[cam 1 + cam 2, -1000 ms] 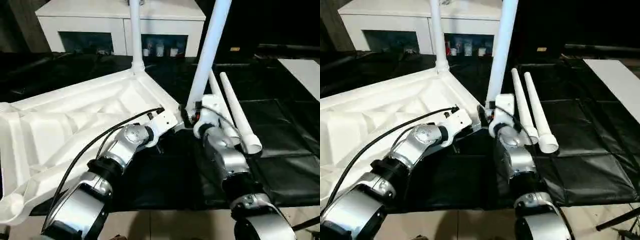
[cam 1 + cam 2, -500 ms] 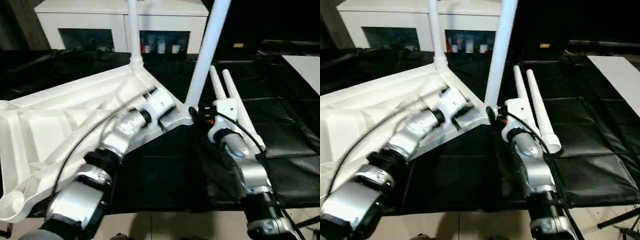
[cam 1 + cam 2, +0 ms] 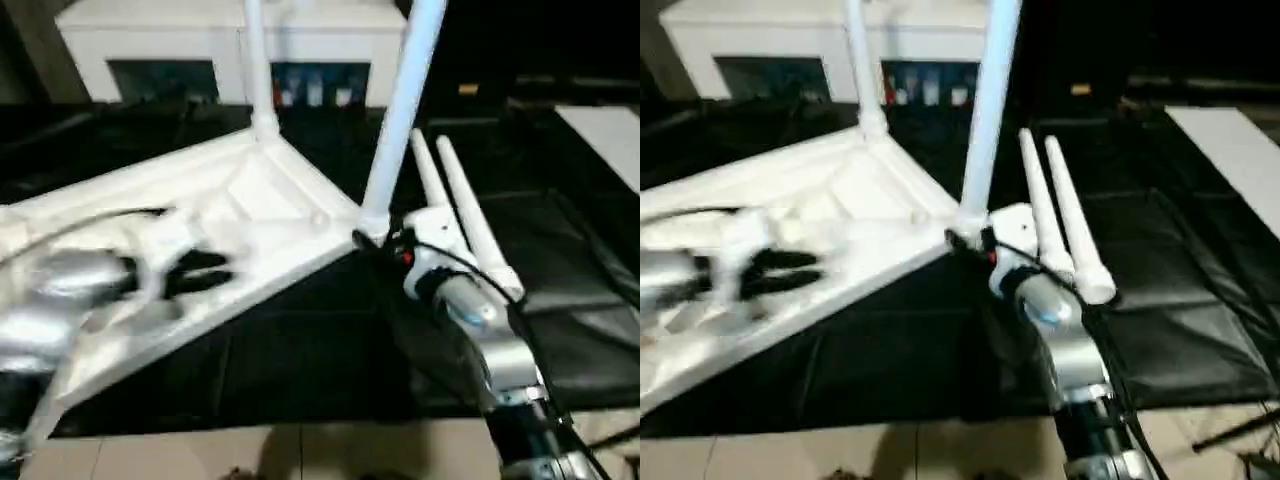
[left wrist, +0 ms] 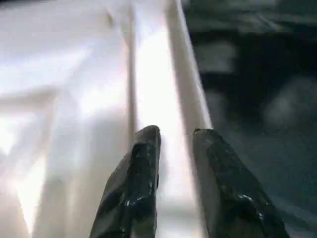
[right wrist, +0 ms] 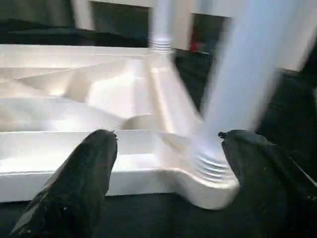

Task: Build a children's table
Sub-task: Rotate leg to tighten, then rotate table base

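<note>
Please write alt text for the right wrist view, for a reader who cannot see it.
The right hand, fingers wide open, faces a white leg standing in the corner socket of the upturned tabletop. A second leg stands at the far corner.

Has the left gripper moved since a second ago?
Yes. The left gripper has swung leftward along the tabletop, away from the corner socket with the standing leg where it was.

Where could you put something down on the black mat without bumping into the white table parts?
The black mat is bare beyond the two loose legs, toward the flat white board. Another bare strip lies in front of the tabletop, left of the right arm. It is crowded around the near corner socket, where the right gripper hovers.
</note>
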